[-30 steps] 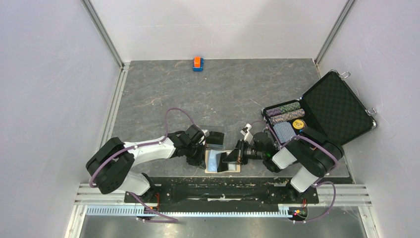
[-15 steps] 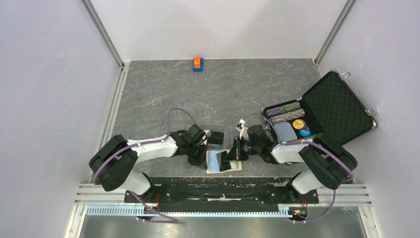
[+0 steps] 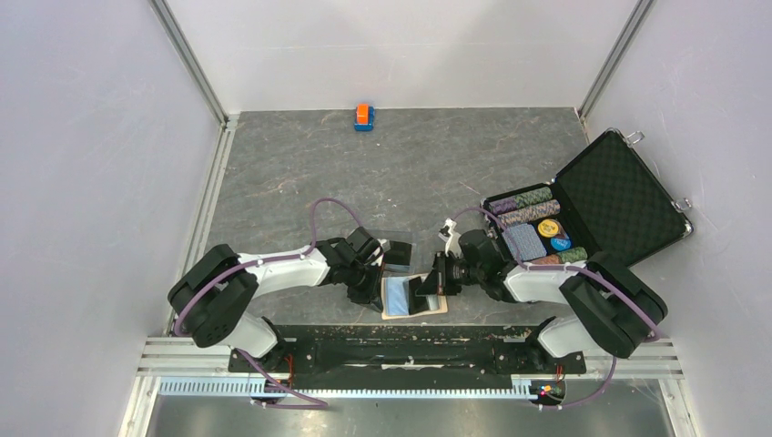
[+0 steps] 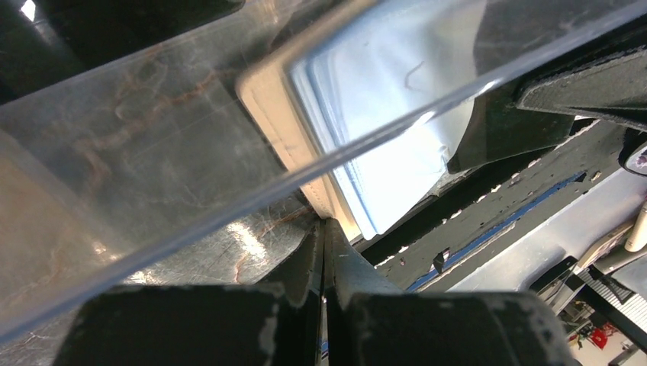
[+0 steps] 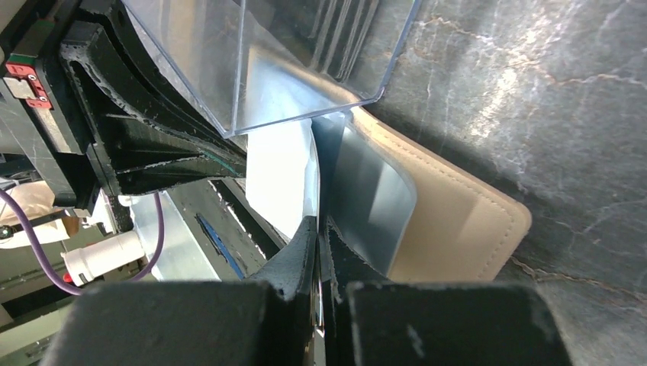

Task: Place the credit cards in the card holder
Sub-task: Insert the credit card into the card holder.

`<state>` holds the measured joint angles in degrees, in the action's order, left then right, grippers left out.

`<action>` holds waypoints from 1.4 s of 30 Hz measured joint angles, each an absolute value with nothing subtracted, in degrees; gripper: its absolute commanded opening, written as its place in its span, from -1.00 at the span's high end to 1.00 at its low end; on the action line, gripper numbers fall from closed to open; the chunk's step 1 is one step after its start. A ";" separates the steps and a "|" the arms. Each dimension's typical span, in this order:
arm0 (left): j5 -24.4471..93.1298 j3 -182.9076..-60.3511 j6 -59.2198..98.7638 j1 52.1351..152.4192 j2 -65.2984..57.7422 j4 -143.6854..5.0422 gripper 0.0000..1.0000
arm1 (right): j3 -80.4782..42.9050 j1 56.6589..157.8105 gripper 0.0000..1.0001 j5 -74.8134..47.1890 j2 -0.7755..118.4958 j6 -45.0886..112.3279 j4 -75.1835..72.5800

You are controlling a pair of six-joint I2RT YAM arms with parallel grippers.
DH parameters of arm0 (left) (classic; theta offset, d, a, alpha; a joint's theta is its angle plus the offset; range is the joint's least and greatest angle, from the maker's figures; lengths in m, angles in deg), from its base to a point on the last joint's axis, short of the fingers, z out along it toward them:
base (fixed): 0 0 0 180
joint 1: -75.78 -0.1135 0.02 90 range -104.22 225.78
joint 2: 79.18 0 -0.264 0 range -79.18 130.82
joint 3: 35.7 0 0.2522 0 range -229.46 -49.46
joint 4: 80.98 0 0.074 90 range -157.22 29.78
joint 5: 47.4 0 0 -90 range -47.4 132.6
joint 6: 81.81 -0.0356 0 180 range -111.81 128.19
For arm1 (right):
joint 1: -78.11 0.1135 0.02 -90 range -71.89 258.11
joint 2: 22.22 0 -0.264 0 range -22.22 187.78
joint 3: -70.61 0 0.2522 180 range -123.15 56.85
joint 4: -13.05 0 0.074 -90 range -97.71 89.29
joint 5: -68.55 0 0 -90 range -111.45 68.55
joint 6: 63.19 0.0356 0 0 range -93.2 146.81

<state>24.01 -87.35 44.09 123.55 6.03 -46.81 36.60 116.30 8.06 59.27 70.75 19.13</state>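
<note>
The tan card holder [image 3: 437, 308] lies flat on the dark worktop [image 3: 410, 173], close to the near edge and between the two arms. Its own light blue plastic sleeves lie over its left part. From the right arm's own camera a plastic sleeve looks bent up a bit, with one side down by the holder and the other side lifted. Its edge looks like it may have thin layers, so there could be more than one sleeve there, but I can't be sure. I can see a black card at the middle of the holder, but no orange or gold cards, so I can't tell if they are inside already or somewhere hidden. The right hand [image 5: 317, 225] is squeezed tight, and it looks like it has the lifted edge of a plastic sleeve pinched between its tips. The left hand [image 4: 324, 229] is squeezed tight too, with its tips right at the left edge of the holder. I can't tell if it has hold of that edge or just pushes on it. A clear plastic box [image 5: 252, 61] stands just behind the holder. My guess is the job is in the middle.
</note>
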 measured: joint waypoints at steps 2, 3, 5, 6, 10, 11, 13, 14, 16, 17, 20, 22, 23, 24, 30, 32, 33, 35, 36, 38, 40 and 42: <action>23.97 -87.41 44.09 123.55 6.13 -46.79 0.96 | 36.62 115.93 1.00 8.06 59.12 70.70 18.89; 23.95 -87.46 44.09 123.55 6.18 -46.77 0.95 | 36.62 115.73 1.00 8.06 59.05 70.66 18.76; 23.95 -87.50 44.09 123.55 6.18 -46.73 0.96 | 36.62 115.30 1.00 8.04 58.92 70.57 18.39; 23.95 -87.50 44.09 123.55 6.20 -46.71 0.96 | 36.62 115.10 1.00 8.06 58.92 70.49 18.28; 23.93 -87.57 44.09 123.55 6.24 -46.64 0.96 | 36.95 114.66 1.00 8.09 58.81 70.29 18.49; 23.93 -87.61 44.09 123.55 6.29 -46.60 0.96 | 37.21 114.49 1.00 8.11 58.81 70.31 18.91; 23.90 -87.68 44.09 123.55 6.33 -46.55 0.96 | 37.78 114.23 1.00 8.17 58.81 70.49 19.87; 23.90 -87.68 44.09 123.55 6.33 -46.55 0.95 | 38.02 114.18 1.00 8.20 58.81 70.70 20.37; 23.88 -87.68 44.09 123.55 6.33 -46.55 0.96 | 38.91 114.14 1.00 8.28 58.92 71.45 22.41; 23.88 -87.68 44.09 123.55 6.33 -46.55 0.95 | 39.39 114.07 1.00 8.39 59.19 72.06 23.72; 23.86 -87.74 44.09 123.55 6.44 -46.49 0.96 | 40.75 113.88 1.00 8.70 60.85 74.14 28.05; 23.84 -87.79 44.09 123.55 6.46 -46.46 0.96 | 41.51 113.88 1.00 8.87 61.81 75.64 30.67; 23.84 -87.79 44.09 123.55 6.46 -46.44 0.96 | 41.86 113.90 1.00 8.92 62.20 76.41 31.96; 23.84 -87.79 44.09 123.55 6.46 -46.46 0.96 | 42.21 113.94 1.00 8.94 62.53 77.13 33.07; 23.82 -87.83 44.09 123.55 6.48 -46.40 0.95 | 43.59 115.08 1.00 7.85 63.58 80.43 37.55; 23.79 -87.90 44.09 123.55 6.55 -46.33 0.96 | 43.59 116.08 1.00 7.04 64.23 81.37 38.76; 23.79 -87.90 44.09 123.55 6.57 -46.31 0.96 | 43.59 116.87 1.00 6.67 64.63 81.83 39.46; 23.79 -87.96 44.09 123.55 6.59 -46.27 0.96 | 43.57 117.92 0.97 5.99 65.17 82.62 40.50; 23.79 -88.00 44.09 123.55 6.66 -46.22 0.96 | 43.57 118.40 0.93 5.55 65.41 82.90 41.01; 23.77 -88.14 44.09 123.55 6.77 -46.09 0.96 | 43.50 119.19 0.88 4.92 65.98 83.43 41.93; 23.71 -88.22 44.09 123.55 6.83 -45.98 0.96 | 43.20 119.73 0.87 4.39 66.53 83.75 42.14; 23.69 -88.33 44.09 123.55 6.94 -45.85 0.96 | 42.76 120.17 0.83 4.11 67.03 83.82 42.12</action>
